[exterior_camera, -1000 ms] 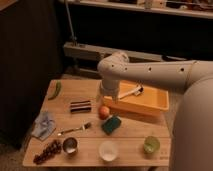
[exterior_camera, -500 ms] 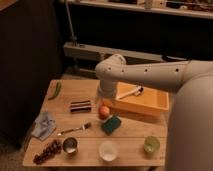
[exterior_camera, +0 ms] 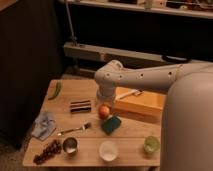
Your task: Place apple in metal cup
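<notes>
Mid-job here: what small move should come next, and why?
Probably lower the gripper straight down onto the apple. The gripper hangs just above the fruit, which lies on the table, not yet lifted; the metal cup waits near the front left edge.

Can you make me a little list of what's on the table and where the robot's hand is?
gripper: low over the middle of the table, just above the apple
apple: on the table, not in any cup
metal cup: front left, upright, next to the grapes
white cup: front middle
green cup: front right
green sponge: just in front of the apple
fork: left of the sponge
blue cloth: left edge
</notes>
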Robot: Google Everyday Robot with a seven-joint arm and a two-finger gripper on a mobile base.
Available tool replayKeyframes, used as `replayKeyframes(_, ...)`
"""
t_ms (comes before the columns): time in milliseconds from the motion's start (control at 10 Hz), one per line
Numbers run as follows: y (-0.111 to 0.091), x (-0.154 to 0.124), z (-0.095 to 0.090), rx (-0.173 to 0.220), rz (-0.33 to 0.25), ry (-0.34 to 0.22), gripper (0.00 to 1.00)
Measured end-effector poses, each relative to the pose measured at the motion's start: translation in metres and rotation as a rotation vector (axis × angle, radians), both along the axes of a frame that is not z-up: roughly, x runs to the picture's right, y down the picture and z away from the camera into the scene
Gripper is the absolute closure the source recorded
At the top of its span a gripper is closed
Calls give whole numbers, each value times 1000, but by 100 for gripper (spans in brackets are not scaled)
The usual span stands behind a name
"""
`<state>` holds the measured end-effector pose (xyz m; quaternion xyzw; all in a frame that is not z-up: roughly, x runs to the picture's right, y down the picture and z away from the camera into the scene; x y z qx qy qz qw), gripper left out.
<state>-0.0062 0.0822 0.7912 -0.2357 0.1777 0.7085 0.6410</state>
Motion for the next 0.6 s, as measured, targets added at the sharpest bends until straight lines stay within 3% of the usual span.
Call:
replayKeyframes(400, 11, -3, 24, -20, -40, -31, 35)
replayKeyframes(600, 25, -2, 43, -55, -45, -47, 35)
